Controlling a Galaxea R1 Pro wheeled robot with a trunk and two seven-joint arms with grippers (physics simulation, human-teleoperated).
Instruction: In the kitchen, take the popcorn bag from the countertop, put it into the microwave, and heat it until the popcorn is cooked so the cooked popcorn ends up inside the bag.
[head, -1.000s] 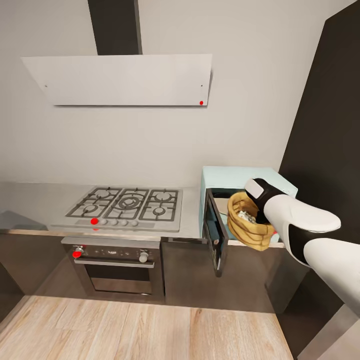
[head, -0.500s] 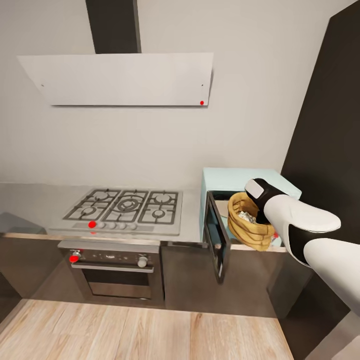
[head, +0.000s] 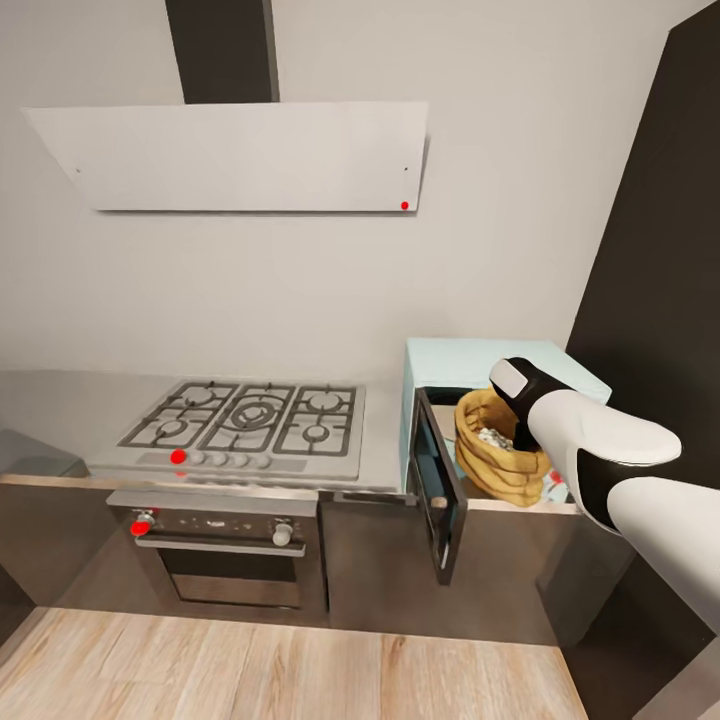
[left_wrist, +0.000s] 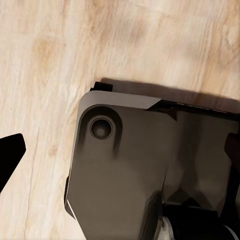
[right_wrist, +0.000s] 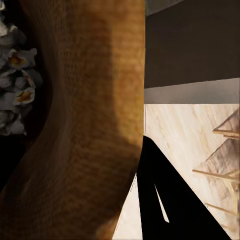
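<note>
The tan popcorn bag (head: 497, 468) hangs at the mouth of the pale-blue microwave (head: 480, 355), whose dark door (head: 440, 492) stands swung open toward me. Pale popcorn (head: 492, 437) lies inside the bag. My right gripper (head: 520, 425) is shut on the bag's right rim, its fingertips largely hidden by the sack. In the right wrist view the bag's wall (right_wrist: 85, 125) sits close against a black finger (right_wrist: 160, 200), with popcorn (right_wrist: 15, 75) beside it. One black finger (left_wrist: 10, 156) of my left gripper points down at wood floor, with nothing held.
A steel gas hob (head: 250, 420) sits on the grey countertop (head: 60, 400), with an oven (head: 225, 550) under it and a white hood (head: 240, 155) above. A tall dark cabinet (head: 660, 250) rises right of the microwave. My own base (left_wrist: 130, 170) shows over the floor.
The whole view has shifted as the camera moved. Relative to the counter's front edge, the bag now sits slightly deeper toward the microwave opening. The right gripper still holds it.
</note>
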